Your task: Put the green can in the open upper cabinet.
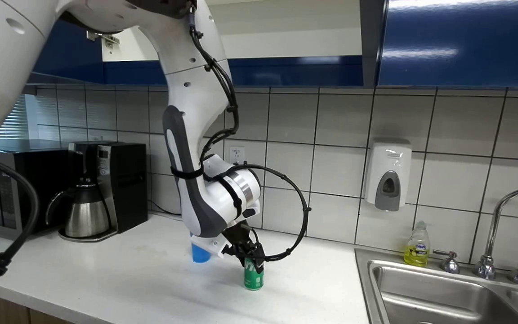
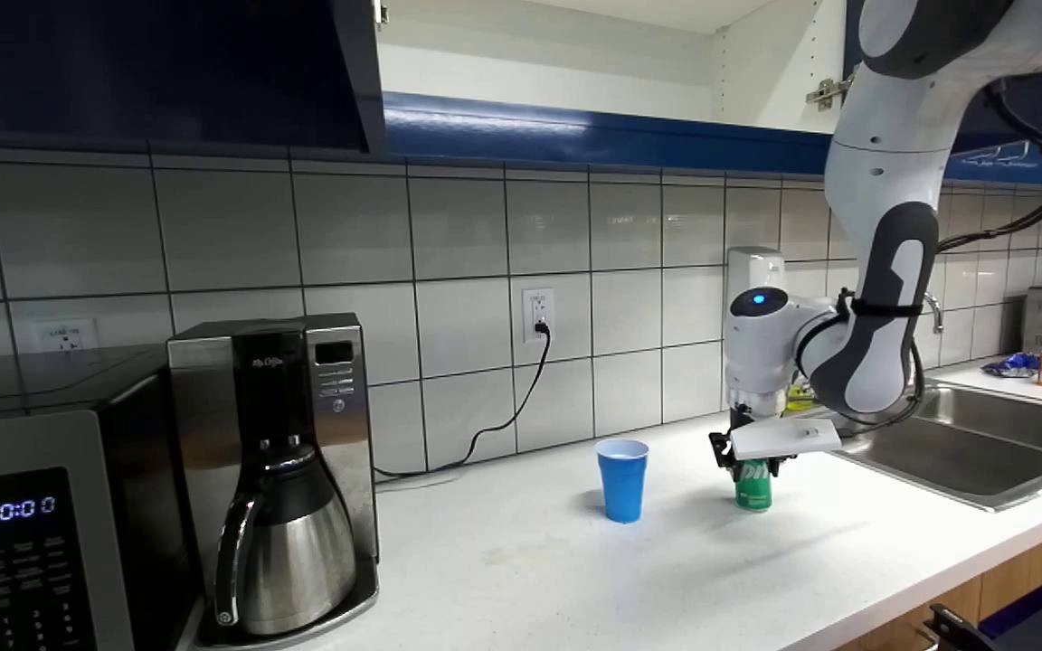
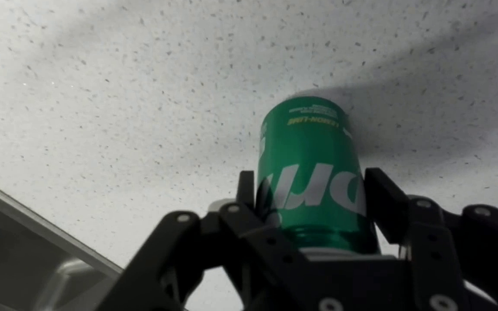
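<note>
The gripper (image 3: pixel 309 194) is holding the green can (image 3: pixel 311 142), its fingers (image 3: pixel 245 188) bearing on both sides in the wrist view. The can is standing upright on the white speckled counter (image 2: pixel 503 606), its printed side facing the wrist camera. The arm (image 1: pixel 196 94) is hanging over the counter in both exterior views. A blue cup (image 2: pixel 622 484) is standing near the can, apart from it, with the sink (image 1: pixel 369 288) lying on the can's opposite side. A bottle of yellow dish soap (image 1: pixel 417 247) is resting on the sink's back rim, below and to the side of a wall-mounted soap dispenser (image 1: pixel 389 175). Beyond the cup, a coffee maker (image 2: pixel 345 461) is standing beside a microwave (image 2: pixel 42 506). Overhead, the open upper cabinet (image 2: pixel 557 68) is showing its pale interior above a glossy blue lower edge.
</note>
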Controlling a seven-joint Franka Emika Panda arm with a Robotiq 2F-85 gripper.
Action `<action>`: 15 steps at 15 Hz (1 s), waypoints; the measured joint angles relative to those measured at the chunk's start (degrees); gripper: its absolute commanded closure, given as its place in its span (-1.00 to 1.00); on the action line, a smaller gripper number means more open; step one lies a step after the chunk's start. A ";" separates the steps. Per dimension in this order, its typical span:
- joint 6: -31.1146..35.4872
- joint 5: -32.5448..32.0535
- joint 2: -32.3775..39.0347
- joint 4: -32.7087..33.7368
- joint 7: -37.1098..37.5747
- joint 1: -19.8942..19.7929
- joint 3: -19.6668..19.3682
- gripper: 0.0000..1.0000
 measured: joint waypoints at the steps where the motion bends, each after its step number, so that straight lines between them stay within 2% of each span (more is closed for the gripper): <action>1: 0.00 -0.80 0.20 0.37 0.80 0.14 0.00 0.22; 5: 0.00 -3.76 0.64 1.18 3.67 0.34 0.00 0.23; 9: 0.01 -3.56 0.65 1.17 3.91 0.77 0.29 0.23; 11: 0.06 -2.28 0.45 0.76 3.71 1.04 1.01 0.23; 15: 0.07 4.20 -1.63 -2.45 0.49 2.37 3.95 0.23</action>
